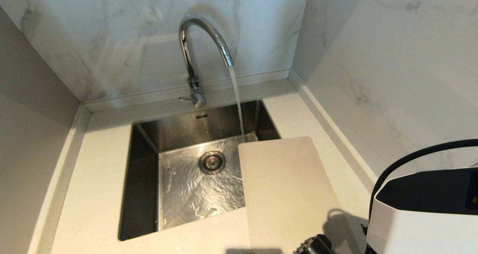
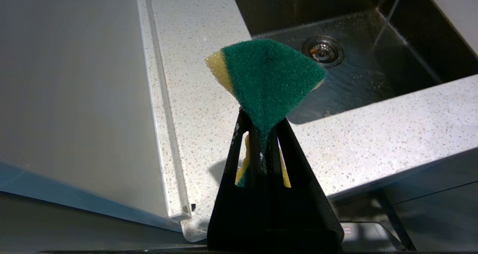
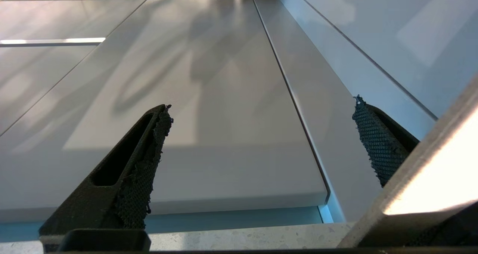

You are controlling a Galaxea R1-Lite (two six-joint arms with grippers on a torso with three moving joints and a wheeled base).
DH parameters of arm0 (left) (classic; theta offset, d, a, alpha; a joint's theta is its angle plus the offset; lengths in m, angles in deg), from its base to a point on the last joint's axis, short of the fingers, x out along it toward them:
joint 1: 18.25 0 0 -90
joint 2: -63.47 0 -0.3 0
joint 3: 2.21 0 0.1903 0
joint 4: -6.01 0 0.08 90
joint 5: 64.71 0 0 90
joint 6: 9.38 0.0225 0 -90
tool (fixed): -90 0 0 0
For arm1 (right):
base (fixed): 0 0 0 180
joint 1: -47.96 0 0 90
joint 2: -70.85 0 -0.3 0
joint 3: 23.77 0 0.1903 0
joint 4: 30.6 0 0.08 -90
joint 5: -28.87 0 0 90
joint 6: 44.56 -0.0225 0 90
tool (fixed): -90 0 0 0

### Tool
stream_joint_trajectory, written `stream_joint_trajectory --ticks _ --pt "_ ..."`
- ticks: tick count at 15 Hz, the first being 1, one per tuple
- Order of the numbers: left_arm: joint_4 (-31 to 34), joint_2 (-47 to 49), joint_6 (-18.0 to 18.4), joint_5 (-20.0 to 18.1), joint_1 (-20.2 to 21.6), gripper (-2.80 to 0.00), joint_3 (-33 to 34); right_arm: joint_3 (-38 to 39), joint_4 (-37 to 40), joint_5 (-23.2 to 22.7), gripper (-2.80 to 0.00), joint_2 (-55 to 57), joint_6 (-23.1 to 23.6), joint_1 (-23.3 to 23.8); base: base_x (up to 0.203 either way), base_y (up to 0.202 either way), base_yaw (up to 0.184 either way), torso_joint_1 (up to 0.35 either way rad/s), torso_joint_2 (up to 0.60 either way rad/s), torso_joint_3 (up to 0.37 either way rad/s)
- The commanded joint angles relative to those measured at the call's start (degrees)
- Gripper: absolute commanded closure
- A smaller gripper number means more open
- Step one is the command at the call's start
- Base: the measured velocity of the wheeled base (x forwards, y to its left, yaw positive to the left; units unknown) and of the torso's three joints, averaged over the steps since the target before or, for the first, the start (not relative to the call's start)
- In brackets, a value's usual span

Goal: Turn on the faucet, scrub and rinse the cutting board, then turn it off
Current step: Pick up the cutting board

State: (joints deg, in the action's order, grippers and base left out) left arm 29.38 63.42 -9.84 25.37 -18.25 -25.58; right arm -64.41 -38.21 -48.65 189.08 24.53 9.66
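Right gripper [image 3: 261,142] — agape, seemingly downturned

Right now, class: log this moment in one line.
faucet: running | cutting board: sink's right edge | left hand: holding sponge | right hand: open

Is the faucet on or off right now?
On: a stream of water runs from the faucet spout into the sink, beside the cutting board.

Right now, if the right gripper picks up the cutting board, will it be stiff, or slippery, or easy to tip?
The cutting board looks thin and flat, so probably stiff and fairly light. One end overhangs the sink, so pressing there may tip it in. Water from the faucet falls just beside its far corner, so that end is possibly wet and slippery.
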Motion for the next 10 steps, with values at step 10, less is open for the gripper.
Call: stream_joint_trajectory --ticks 10 --pt "-0.06 0.02 0.02 0.00 0.00 0.00 0.18 -0.22 -0.14 0.26 0.00 0.08 0.43 -0.02 0.000 0.000 0.000 0.000 0.00 0.000"
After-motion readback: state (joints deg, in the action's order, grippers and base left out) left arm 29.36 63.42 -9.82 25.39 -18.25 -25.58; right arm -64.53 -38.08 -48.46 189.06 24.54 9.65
